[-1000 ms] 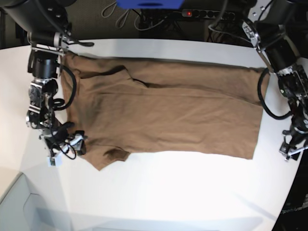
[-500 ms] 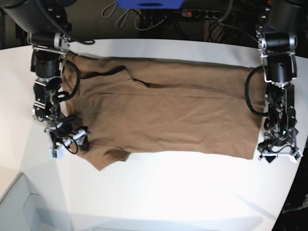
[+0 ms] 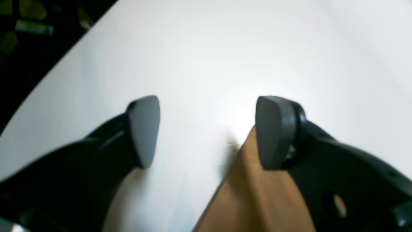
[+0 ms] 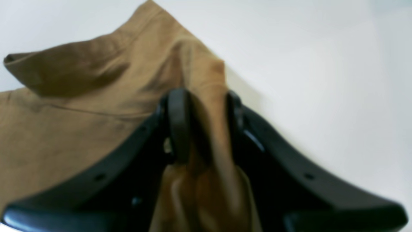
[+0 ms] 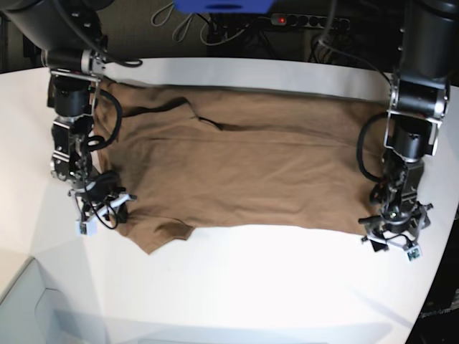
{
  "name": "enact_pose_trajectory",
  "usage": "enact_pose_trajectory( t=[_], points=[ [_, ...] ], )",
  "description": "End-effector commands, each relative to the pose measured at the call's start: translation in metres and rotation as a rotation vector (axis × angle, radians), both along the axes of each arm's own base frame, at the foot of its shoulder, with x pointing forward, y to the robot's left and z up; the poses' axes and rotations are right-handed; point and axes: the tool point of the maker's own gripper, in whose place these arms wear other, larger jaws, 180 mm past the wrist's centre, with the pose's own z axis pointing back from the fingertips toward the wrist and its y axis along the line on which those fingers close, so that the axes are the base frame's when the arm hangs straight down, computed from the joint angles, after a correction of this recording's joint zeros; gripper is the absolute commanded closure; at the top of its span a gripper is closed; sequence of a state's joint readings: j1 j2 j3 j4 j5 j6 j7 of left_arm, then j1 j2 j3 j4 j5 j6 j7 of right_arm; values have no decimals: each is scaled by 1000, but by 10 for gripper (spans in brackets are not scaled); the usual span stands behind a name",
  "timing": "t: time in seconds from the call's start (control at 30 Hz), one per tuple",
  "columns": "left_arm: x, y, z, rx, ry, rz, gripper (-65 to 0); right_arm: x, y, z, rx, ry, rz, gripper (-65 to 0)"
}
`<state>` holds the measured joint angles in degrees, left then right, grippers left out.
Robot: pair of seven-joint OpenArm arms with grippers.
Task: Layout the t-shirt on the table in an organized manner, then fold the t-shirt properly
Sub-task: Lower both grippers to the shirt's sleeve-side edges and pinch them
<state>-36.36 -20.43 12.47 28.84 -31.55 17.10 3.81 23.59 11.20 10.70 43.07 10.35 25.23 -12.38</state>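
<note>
Both arms reaching down at a slant, grippers tilted. Left gripper [image 3: 207,130] with jaws spread wide, pads [image 3: 146,129] well apart, a corner of the t-shirt [image 3: 254,193] lying just under the right-hand pad. Right gripper [image 4: 204,125] with jaws drawn close, pinching a raised fold of cloth between its fingertips [image 4: 177,122].

text: none legible | labels: none | brands: none | numbers: none | signs: none

white table [image 5: 237,287], tan t-shirt [image 5: 244,165] spread flat
</note>
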Motion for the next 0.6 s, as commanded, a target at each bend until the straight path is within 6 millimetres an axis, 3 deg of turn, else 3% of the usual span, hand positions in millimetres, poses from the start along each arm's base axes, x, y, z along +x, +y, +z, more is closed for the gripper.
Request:
enact_pose_trajectory(
  t=[0.0,0.23,0.4,0.57],
  points=[
    [15,5,26,45,-67,-12,-449,8,-1,11,-3,-21,6,-156],
    [12,-29,-2,112,-44,-100,-449,7,0,9,-2,-15,7,-156],
    [12,-58,-23,28,-43,-210,-447,5,0,7,-2,-11,8,-156],
    [9,-55,-27,33,-46,-205,-446,5,0,7,-2,-11,8,-156]
  ],
)
